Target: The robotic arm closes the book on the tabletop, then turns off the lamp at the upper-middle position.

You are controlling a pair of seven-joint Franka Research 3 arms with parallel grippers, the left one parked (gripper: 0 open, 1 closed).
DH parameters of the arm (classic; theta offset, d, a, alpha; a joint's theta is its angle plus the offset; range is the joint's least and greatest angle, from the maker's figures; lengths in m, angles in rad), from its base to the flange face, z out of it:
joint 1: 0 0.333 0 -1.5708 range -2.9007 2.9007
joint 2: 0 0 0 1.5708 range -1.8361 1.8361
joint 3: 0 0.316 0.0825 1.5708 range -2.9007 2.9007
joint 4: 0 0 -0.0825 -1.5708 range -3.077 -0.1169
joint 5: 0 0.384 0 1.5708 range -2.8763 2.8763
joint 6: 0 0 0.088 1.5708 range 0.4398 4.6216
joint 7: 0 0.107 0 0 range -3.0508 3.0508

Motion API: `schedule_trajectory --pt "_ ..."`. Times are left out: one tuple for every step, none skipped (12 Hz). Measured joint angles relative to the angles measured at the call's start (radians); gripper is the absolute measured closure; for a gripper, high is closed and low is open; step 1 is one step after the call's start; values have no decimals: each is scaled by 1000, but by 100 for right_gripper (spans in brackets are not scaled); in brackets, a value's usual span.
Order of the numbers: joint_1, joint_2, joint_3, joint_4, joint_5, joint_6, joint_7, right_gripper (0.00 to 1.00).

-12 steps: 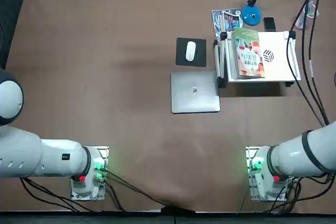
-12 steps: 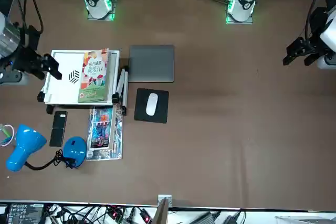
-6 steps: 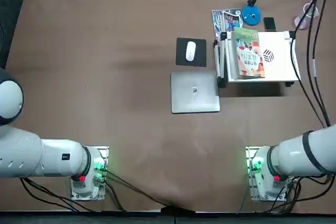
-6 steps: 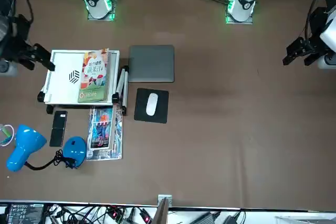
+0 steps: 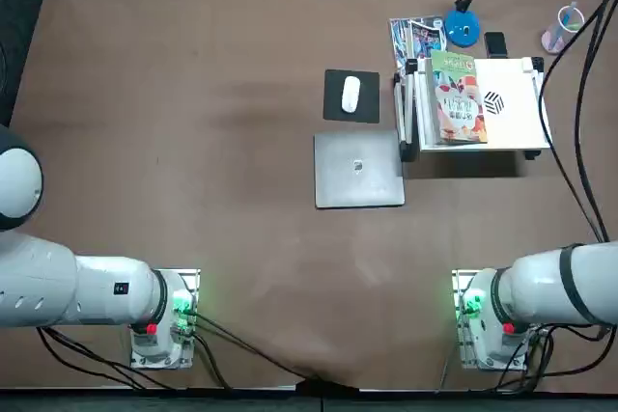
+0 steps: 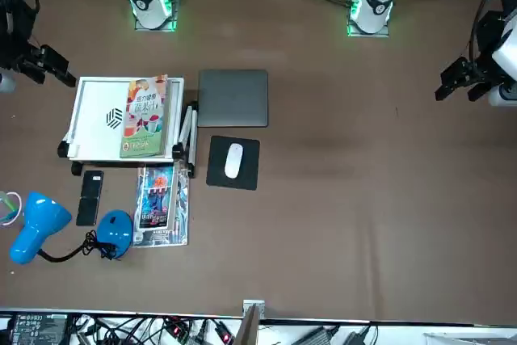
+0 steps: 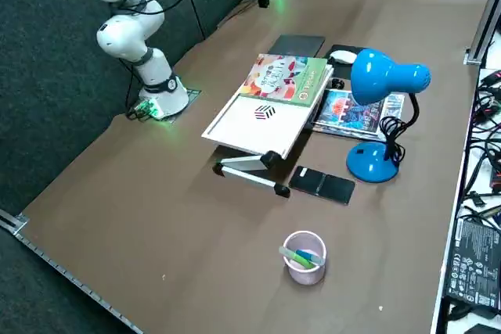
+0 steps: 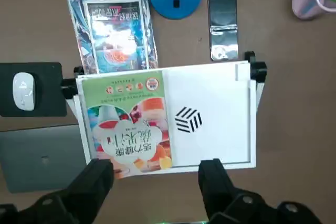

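The book [image 8: 131, 124] lies closed, green cover up, on one half of a white tilted stand [image 8: 210, 119], also seen in the top view as book [image 5: 456, 98] and stand [image 5: 512, 113]. The lamp [image 7: 383, 76] has a blue head, a black stem and a round blue base [image 5: 463, 28] just behind the stand. My right gripper [image 8: 156, 182] hangs high over the stand's near edge, open, with nothing between its fingers [image 8: 100, 179]. In the front view the gripper [image 6: 50, 66] shows at the table's edge beside the stand [image 6: 101, 119].
A glossy leaflet [image 5: 417, 38] and a black phone [image 5: 495, 43] lie behind the stand. A mouse on a black pad [image 5: 351, 95] and a shut grey laptop [image 5: 358, 170] sit to its left. A pink cup [image 5: 560, 28] stands at the far right corner.
My right gripper has drawn away from the stand, moving back toward the robot's side. The book and lamp have not moved.
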Motion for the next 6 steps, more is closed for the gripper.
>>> schedule_trajectory --pt "6 -17 -12 -22 0 0 0 0" --pt "13 -31 -25 -41 0 2 0 0" --pt "46 -52 -63 -75 0 21 0 0" --pt "61 -59 -80 -89 0 34 0 0" --pt "70 -64 -90 -97 0 42 0 0" --pt "75 -66 -96 -101 0 47 0 0"
